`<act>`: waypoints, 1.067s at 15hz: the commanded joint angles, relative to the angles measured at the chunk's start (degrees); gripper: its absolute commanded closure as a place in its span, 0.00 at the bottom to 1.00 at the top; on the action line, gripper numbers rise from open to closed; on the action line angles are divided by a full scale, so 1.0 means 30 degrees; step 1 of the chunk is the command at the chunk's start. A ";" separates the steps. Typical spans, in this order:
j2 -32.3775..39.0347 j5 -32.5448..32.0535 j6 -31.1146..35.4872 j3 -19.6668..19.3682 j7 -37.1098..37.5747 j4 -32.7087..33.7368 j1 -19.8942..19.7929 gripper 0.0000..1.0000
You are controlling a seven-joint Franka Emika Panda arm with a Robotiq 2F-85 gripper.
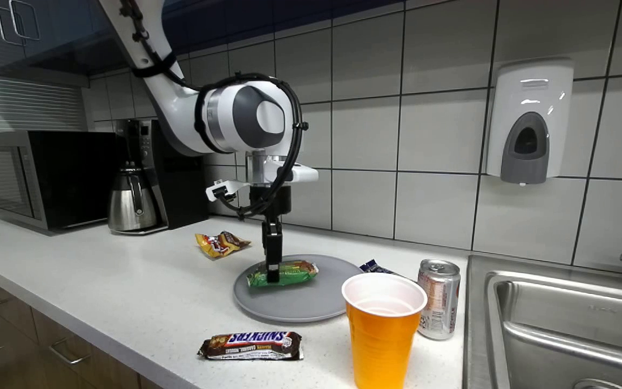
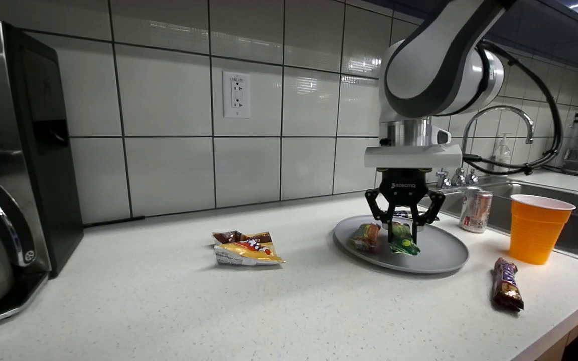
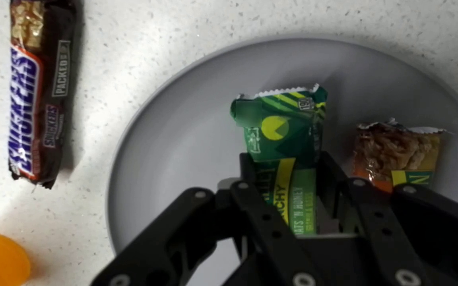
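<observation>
Wrist view: the gripper (image 3: 286, 170) clasps a green-wrapped bar (image 3: 282, 139) across its width, long axis running out between the fingers (image 3: 247, 169), a brown-orange packet (image 3: 398, 155) alongside.

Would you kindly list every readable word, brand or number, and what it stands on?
"SNICKERS" (twice): Snickers bar
"PACKED": same bar's side
"ROBOTIQ": gripper
"NCHY", rest hidden: green wrapper
"ATS 'N HONEY": same wrapper
"190", apparently: same wrapper
"N": brown wrapper
Too small or blurred: other wrapper print, and text on the can, yellow packet, outlet.
</observation>
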 commanded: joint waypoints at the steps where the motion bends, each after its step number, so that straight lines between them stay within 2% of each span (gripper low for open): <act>1: 0.0426 0.0286 -0.0253 -0.0262 -0.0612 0.0634 0.0229 0.84; 12: 0.1219 0.0364 -0.0240 -0.0305 -0.0719 0.1205 0.0417 0.84; 13: 0.1233 0.0351 -0.0252 -0.0327 -0.0634 0.1231 0.0456 0.34; 14: 0.1208 0.0406 -0.0284 -0.0304 -0.0724 0.1245 0.0455 0.32; 16: 0.1027 0.0511 -0.0241 -0.0285 -0.0766 0.1202 0.0449 0.18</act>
